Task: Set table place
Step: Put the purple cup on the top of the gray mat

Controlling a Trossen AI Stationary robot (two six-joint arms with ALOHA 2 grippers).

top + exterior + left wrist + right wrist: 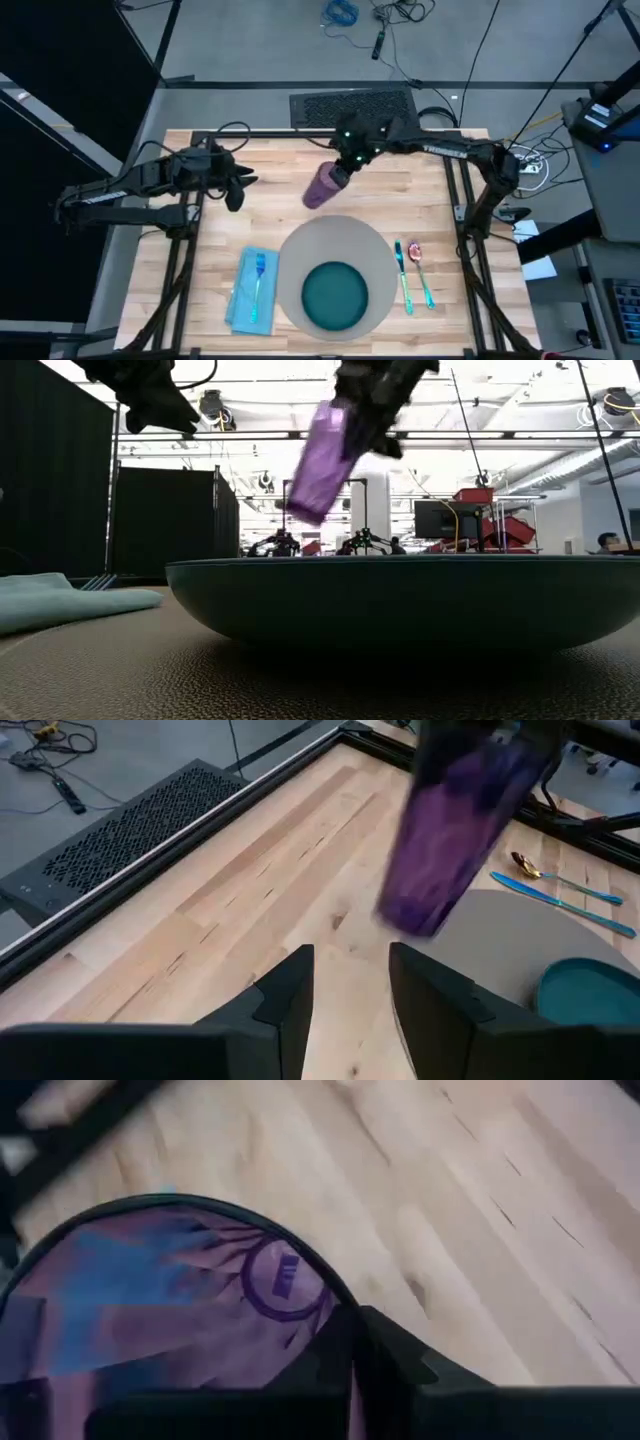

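Table: light wooden table (300, 170) with a black frame; everything laid out at its near half.
Place: round grey placemat (335, 240) at the near middle; a teal plate (335, 297) sits on it, toward its near edge.
Either side: blue napkin (250, 295) with a fork (259, 280) on it, left of the placemat; a knife (403, 280) and a spoon (420, 268) to its right, on bare wood.
Right gripper: the right gripper (350, 160) holds a purple cup (323, 186) up by its rim, in the air and tilted, base pointing down toward the left — above the wood just behind the placemat; fingers pinch the cup wall.
Left gripper: the left gripper (236, 188) waits above the table's left side, well apart from the cup; its fingers (290, 1005) are spread, nothing between them.
Risk: the cup hangs tilted from a rim grip; set down at that slant it would likely tip or roll; it could also slip if the pinch is shallow; lowered too near, its base could catch the placemat edge.
Writing: none readable — only a round mark in the cup's base, in the right wrist view.
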